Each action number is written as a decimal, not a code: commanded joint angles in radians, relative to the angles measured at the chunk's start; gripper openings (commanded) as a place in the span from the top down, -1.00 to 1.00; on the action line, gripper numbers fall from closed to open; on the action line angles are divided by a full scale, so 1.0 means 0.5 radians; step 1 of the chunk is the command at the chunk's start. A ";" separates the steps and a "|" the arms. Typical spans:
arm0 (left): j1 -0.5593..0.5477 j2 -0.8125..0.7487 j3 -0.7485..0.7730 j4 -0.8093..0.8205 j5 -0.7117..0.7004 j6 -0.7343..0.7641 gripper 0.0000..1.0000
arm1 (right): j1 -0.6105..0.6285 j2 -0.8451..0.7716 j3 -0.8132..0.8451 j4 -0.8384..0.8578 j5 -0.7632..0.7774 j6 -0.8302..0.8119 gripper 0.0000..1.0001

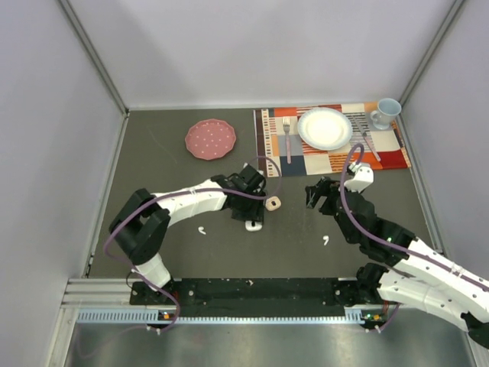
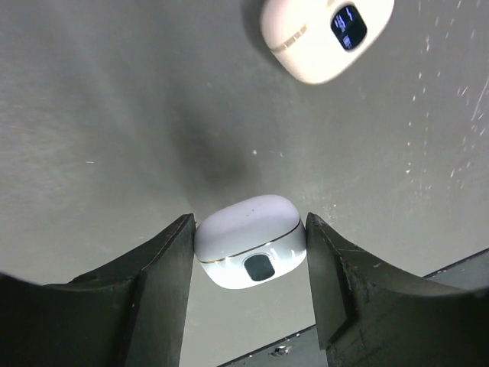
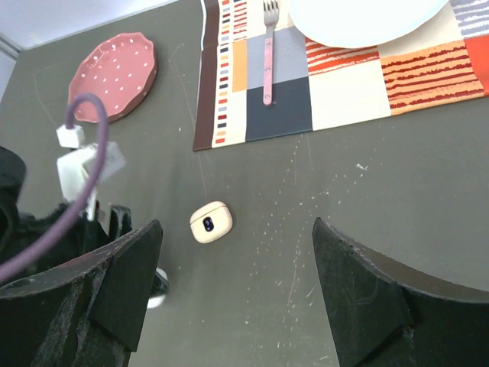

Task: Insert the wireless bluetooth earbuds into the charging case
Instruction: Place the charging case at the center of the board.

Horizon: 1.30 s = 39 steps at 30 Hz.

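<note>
- Earbud (image 1: 325,240), tiny white curved plastic, loose on dark grey table (image 1: 229,252), just on the base side of right gripper (image 1: 318,196); nearer that arm; long axis too small to tell.
- Second earbud (image 1: 202,230), same kind, off to the left of left gripper (image 2: 250,229), well apart from the first.
- Left gripper clenched on glossy white oval charging case (image 2: 248,252), lid down, long axis spanning finger to finger.
- Right gripper spread wide, grasping nothing.
- Counted: two earbuds, two cases; cream oval case (image 2: 325,34) lying just beyond the white one, also closed.
</note>
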 commanded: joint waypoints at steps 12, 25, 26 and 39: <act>-0.204 0.151 0.068 -0.133 -0.200 0.056 -0.46 | -0.021 -0.092 -0.006 0.086 -0.179 -0.293 -0.66; -0.155 -0.293 0.142 -0.330 -0.872 -0.058 -0.70 | -0.021 -0.249 -0.089 0.276 -0.106 -0.824 -0.80; -0.149 -0.385 0.136 -0.302 -0.869 -0.037 -0.70 | -0.021 -0.227 -0.089 0.282 -0.124 -0.846 -0.81; 0.231 -1.189 -0.268 -0.354 -0.878 -0.178 -0.79 | -0.218 0.395 -0.141 0.503 -1.739 -1.070 -0.83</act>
